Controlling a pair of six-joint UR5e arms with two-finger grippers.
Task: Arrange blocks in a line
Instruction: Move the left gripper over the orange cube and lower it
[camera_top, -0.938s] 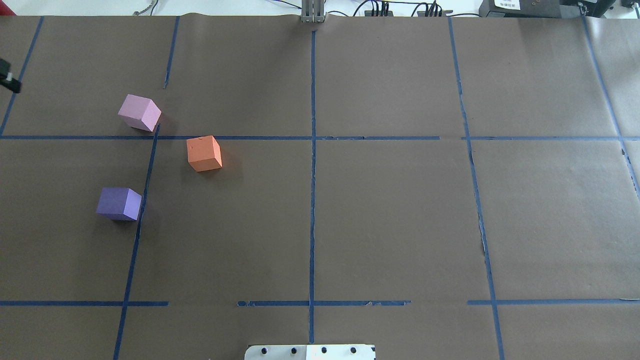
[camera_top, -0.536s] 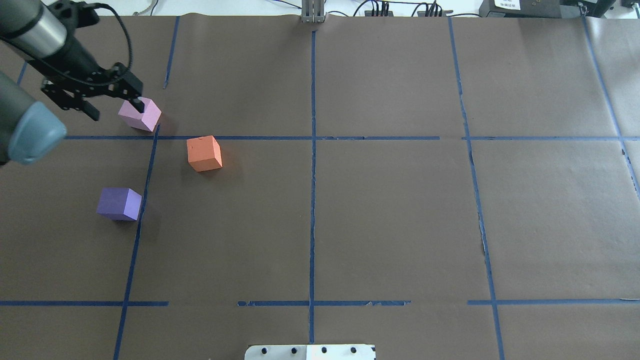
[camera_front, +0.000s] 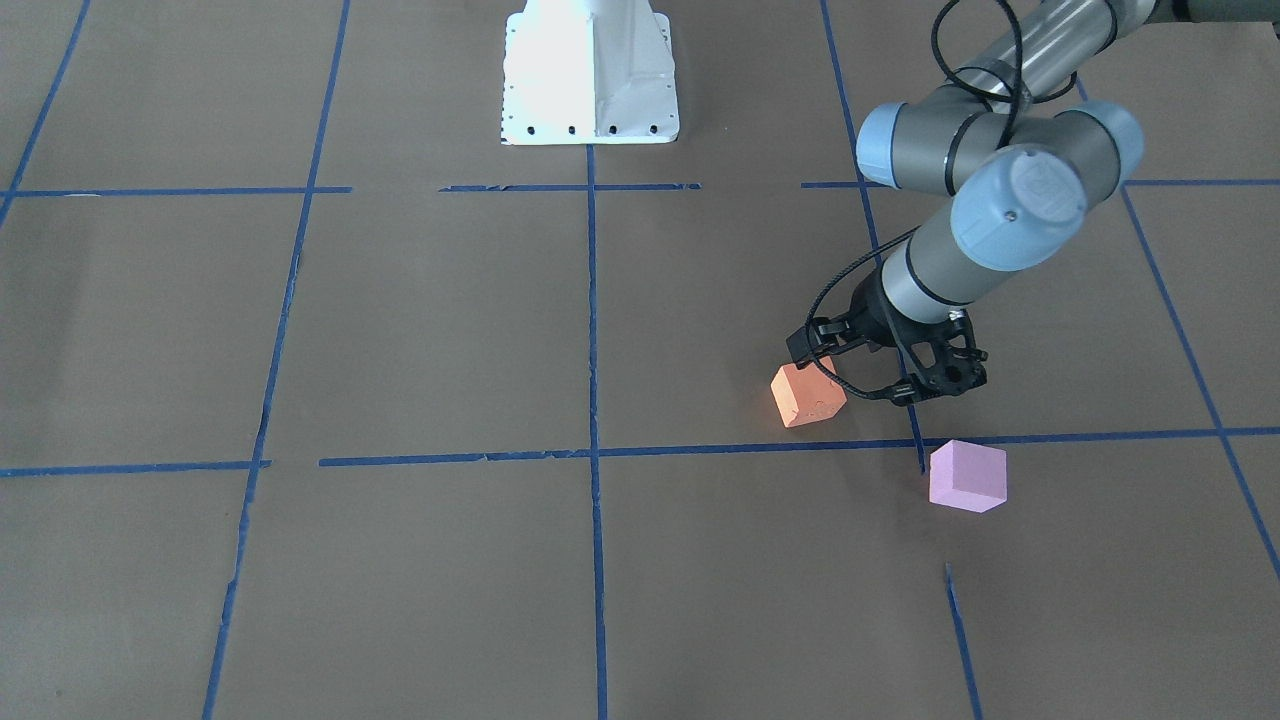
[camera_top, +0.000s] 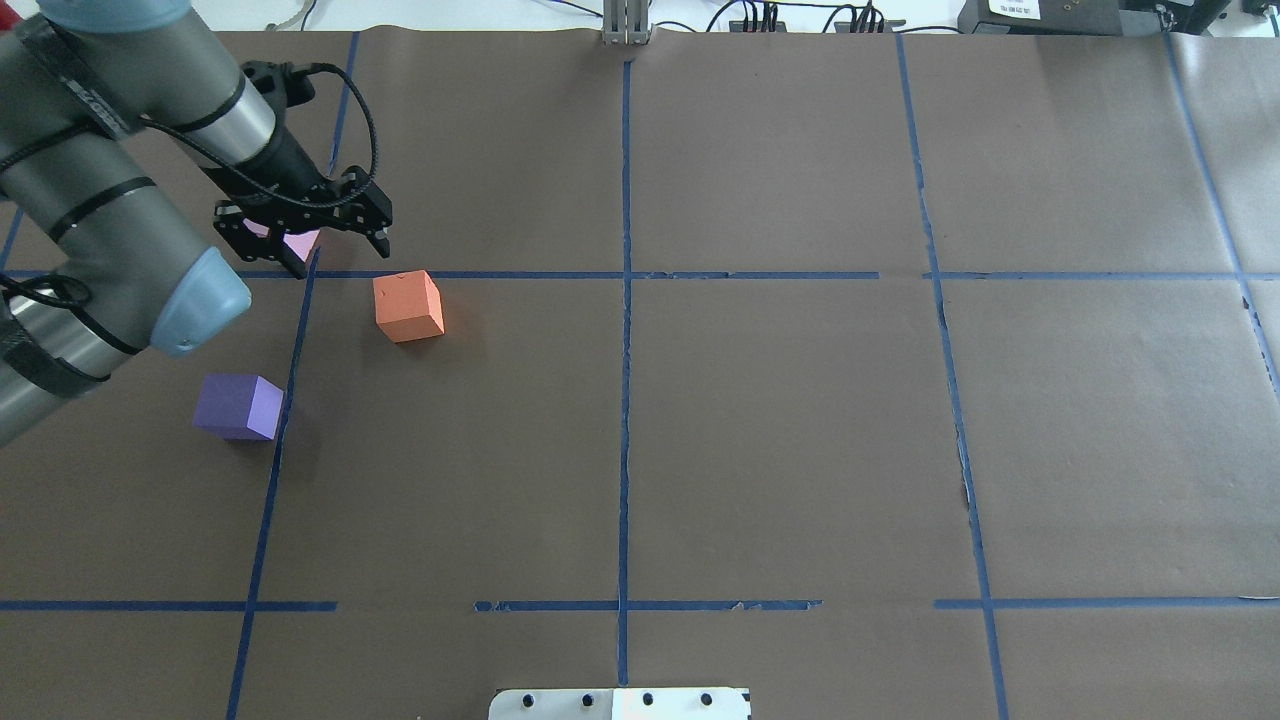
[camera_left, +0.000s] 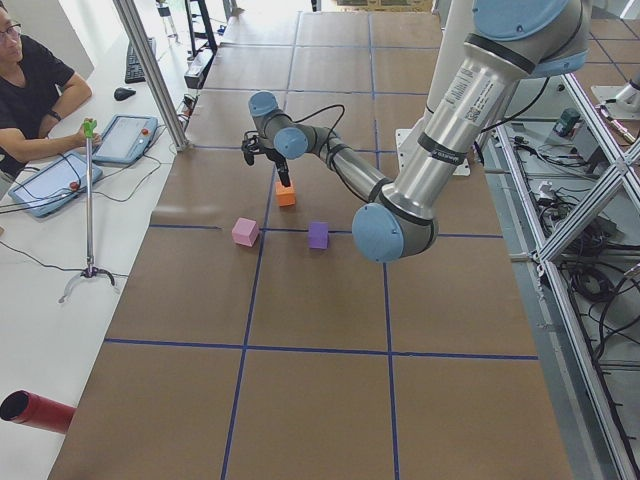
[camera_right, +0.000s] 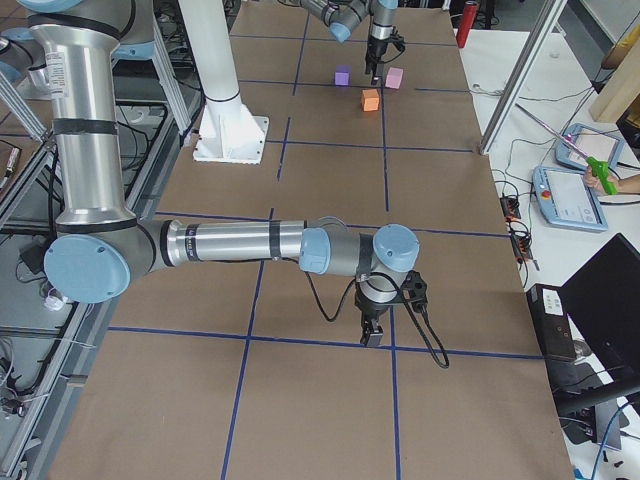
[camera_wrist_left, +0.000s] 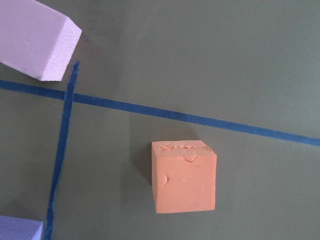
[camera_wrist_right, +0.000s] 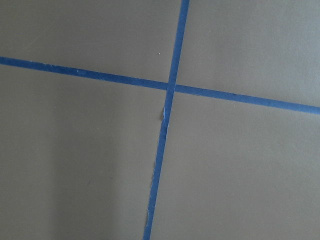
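While the orange block (camera_top: 408, 306), pink block (camera_front: 967, 476) and purple block (camera_top: 238, 406) lay untouched in a loose triangle on the table's (camera_top: 800, 450) left, the left gripper (camera_top: 340, 252) had swung in past pink toward orange, jaws spread and empty: a pick seemed near. The right gripper was open and empty. No writing was legible.

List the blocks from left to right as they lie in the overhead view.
purple block → pink block → orange block
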